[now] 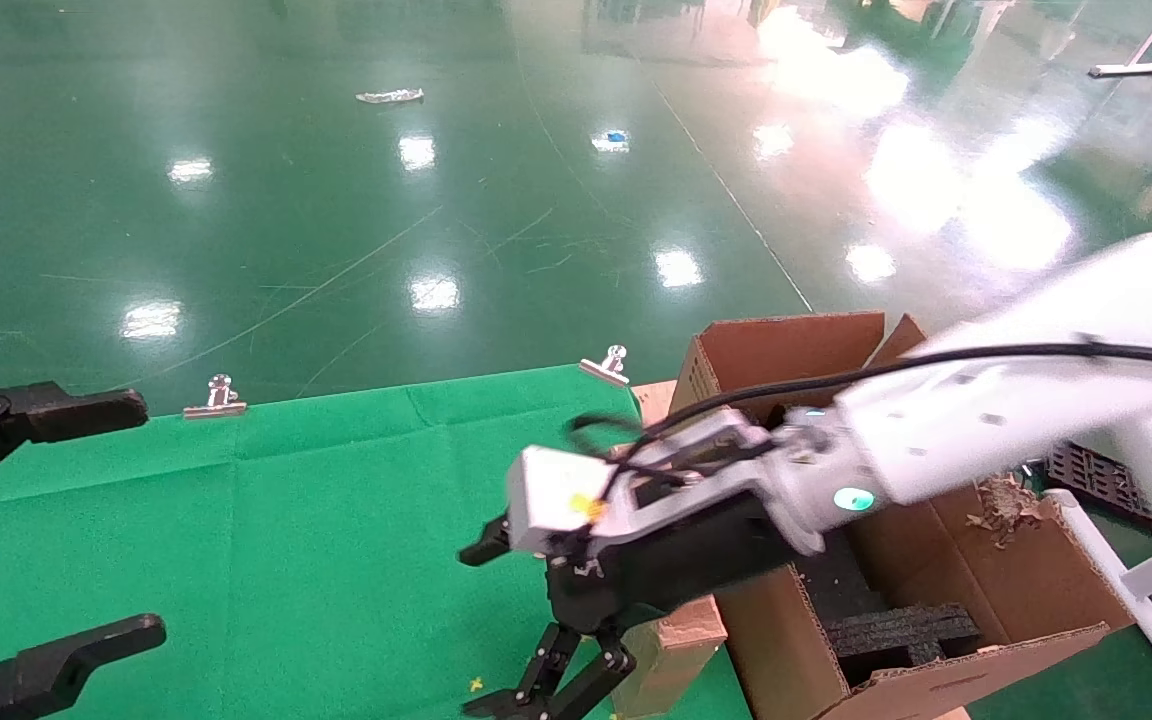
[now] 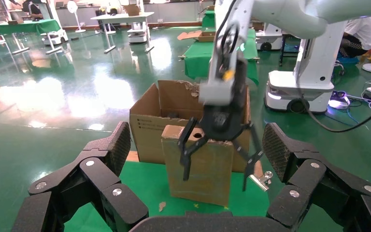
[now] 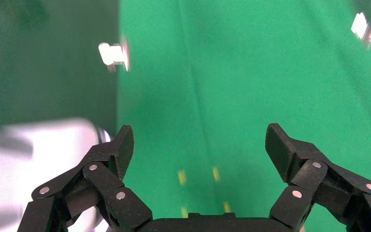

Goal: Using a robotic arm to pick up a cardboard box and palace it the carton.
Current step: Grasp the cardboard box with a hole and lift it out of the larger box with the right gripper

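Observation:
The cardboard box (image 1: 674, 652) stands upright on the green cloth, close against the carton (image 1: 786, 345). In the left wrist view the cardboard box (image 2: 204, 175) shows a round hole in its top, with the carton (image 2: 147, 126) behind it. The white robotic arm (image 1: 986, 420) reaches over the carton. Its right gripper (image 1: 501, 630) hangs open just beside the small box on the table side, fingers pointing down. In the right wrist view the right gripper (image 3: 200, 140) has only green cloth between its fingers. My left gripper (image 1: 148, 518) stays open at the table's left edge.
Black foam inserts (image 1: 896, 630) lie inside the carton, which has one torn flap (image 1: 1011, 505). Two metal clips (image 1: 218, 398) (image 1: 608, 365) hold the green cloth (image 1: 316, 540) at the far edge. Shiny green floor lies beyond. A crate (image 1: 1096, 475) sits to the right.

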